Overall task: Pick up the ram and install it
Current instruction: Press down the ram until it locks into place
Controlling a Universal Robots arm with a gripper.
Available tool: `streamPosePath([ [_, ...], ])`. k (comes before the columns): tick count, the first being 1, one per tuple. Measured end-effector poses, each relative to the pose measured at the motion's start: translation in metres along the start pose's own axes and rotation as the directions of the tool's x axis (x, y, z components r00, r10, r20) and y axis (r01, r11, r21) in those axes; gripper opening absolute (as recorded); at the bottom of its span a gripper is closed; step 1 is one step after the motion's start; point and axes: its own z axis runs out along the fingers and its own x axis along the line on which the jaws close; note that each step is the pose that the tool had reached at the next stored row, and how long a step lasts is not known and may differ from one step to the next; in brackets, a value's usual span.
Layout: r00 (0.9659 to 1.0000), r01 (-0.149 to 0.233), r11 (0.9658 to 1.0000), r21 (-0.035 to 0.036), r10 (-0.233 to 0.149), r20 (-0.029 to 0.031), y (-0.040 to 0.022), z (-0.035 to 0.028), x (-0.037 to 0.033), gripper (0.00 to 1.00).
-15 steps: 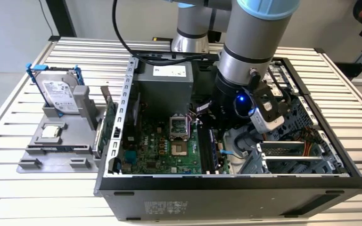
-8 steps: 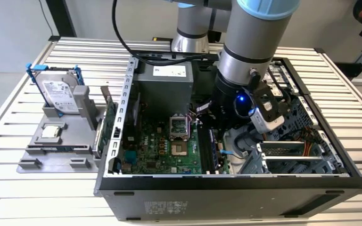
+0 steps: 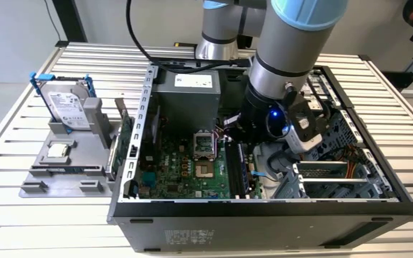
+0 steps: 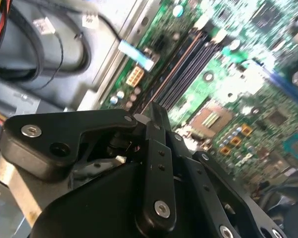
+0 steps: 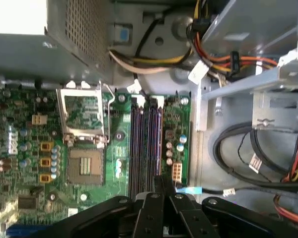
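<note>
My gripper [image 3: 238, 152] reaches down into the open computer case [image 3: 264, 207], right over the row of memory slots [image 3: 236, 174] on the green motherboard [image 3: 185, 166]. In both wrist views the black fingers [image 5: 154, 208] are pressed together. Nothing shows between their tips. The ram [image 4: 157, 110] stands in one of the long purple-and-black slots [image 5: 145, 144]. In the second wrist view the memory slots [image 4: 184, 69] run away diagonally.
A grey fixture [image 3: 70, 161] at the exterior view's left holds a silver hard drive in a blue frame [image 3: 70, 107] and an upright green card [image 3: 125, 137]. Inside the case are the power supply [image 3: 185, 94], CPU socket [image 5: 84, 119], cable bundles [image 5: 213, 54] and a drive cage [image 3: 328, 177].
</note>
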Motion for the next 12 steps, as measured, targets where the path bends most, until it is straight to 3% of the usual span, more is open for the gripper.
streamPosePath([
  [3,1.0,0.0,0.9986,-0.0538,0.0,0.0008,-0.0008,-0.0001,0.0,0.0],
  [4,1.0,0.0,0.9978,-0.0659,0.0,0.0009,-0.0009,-0.0001,0.0,0.0],
  [8,1.0,0.004,0.9977,-0.0671,-0.004,0.0008,-0.0009,0.0,0.0,0.0],
  [12,0.9972,0.074,0.9949,-0.0678,-0.075,-0.003,-0.001,-0.0001,0.0,0.0],
])
